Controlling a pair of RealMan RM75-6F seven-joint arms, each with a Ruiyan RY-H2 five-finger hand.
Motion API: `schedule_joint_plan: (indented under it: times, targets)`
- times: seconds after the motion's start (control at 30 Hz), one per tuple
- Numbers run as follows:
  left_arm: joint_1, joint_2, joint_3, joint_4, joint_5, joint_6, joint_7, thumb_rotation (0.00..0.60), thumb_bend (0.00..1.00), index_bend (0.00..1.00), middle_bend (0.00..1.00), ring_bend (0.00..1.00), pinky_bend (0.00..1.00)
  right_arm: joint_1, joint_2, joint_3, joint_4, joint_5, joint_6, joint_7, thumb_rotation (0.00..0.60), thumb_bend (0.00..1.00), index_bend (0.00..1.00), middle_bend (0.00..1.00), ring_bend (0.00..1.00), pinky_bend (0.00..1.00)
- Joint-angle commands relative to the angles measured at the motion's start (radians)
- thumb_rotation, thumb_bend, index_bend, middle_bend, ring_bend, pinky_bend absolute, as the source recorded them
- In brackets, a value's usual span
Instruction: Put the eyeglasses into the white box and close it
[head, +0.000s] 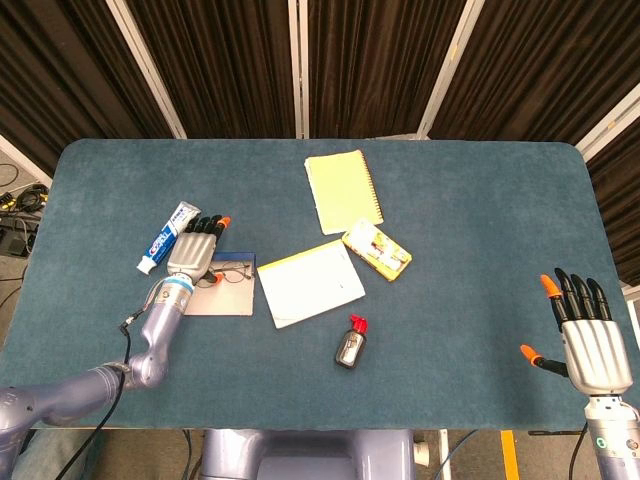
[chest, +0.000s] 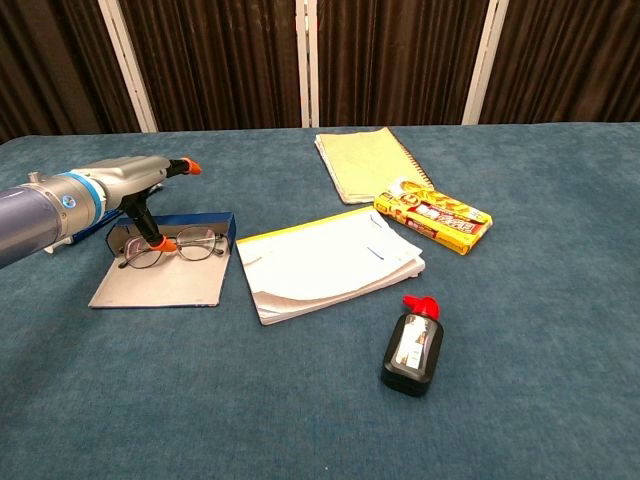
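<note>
- my left hand (head: 193, 252) hovers over the far-left part of the white box (head: 222, 296), fingers spread flat and pointing toward 12 o'clock; it holds nothing that i can see.
- in the chest view the thumb tip of the left hand (chest: 135, 180) points down and ends right at the middle of the eyeglasses (chest: 177, 247); whether it touches the frame i cannot tell.
- the eyeglasses (head: 227, 272) lie in the box against its blue far wall, lenses toward me, long axis running 9 to 3 across the table.
- from my left hand the glasses sit just toward 4 o'clock, almost under the palm's edge; that is the relation my next move turns on.
- the box lies open and flat, its pale panel stretching toward 6 o'clock from the glasses, so i judge the closing step not yet done.
- my right hand (head: 590, 344) is well apart at the near-right corner of the table, at about 4 o'clock from the box, fingers apart and empty; the left hand is clearly the nearer one.
- the white notepad (head: 310, 283) lies just beside the box at 3 o'clock, so i judge there is little room on that side.
</note>
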Motion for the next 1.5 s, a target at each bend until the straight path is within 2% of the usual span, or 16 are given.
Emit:
schedule_joint_plan:
  times: [0.03, 0.47, 0.9, 1.2, 1.43, 1.5]
  targets:
    - [-0.013, -0.013, -0.006, 0.024, -0.011, -0.017, 0.008, 0.6, 0.2, 0.0, 0.0, 0.0, 0.0, 0.0, -0.001, 0.002, 0.001, 0.004, 0.0, -0.002, 0.6, 0.0, 0.0, 0.0, 0.0, 0.0]
    - [-0.069, -0.062, -0.007, 0.137, -0.004, -0.06, 0.054, 0.6, 0.21, 0.0, 0.0, 0.0, 0.0, 0.0, -0.002, 0.01, 0.003, 0.026, -0.002, -0.01, 0.6, 0.0, 0.0, 0.0, 0.0, 0.0]
    - [-0.071, -0.051, -0.005, 0.146, 0.014, -0.046, 0.076, 0.6, 0.21, 0.0, 0.0, 0.0, 0.0, 0.0, -0.002, 0.008, 0.002, 0.027, -0.001, -0.011, 0.6, 0.0, 0.0, 0.0, 0.0, 0.0]
    - [-0.037, 0.004, 0.005, 0.06, 0.05, -0.017, 0.044, 0.6, 0.21, 0.0, 0.0, 0.0, 0.0, -0.003, 0.0, 0.004, -0.007, 0.017, 0.007, -0.017, 0.6, 0.0, 0.0, 0.0, 0.0, 0.0]
    - [0.046, 0.147, 0.048, -0.186, 0.113, 0.043, 0.001, 0.6, 0.21, 0.0, 0.0, 0.0, 0.0, -0.009, 0.007, -0.004, -0.021, -0.006, 0.023, -0.014, 0.6, 0.0, 0.0, 0.0, 0.0, 0.0]
    - [0.06, 0.17, 0.058, -0.225, 0.134, 0.059, -0.009, 0.6, 0.21, 0.0, 0.0, 0.0, 0.0, -0.01, 0.008, -0.006, -0.023, -0.011, 0.026, -0.013, 0.6, 0.0, 0.0, 0.0, 0.0, 0.0]
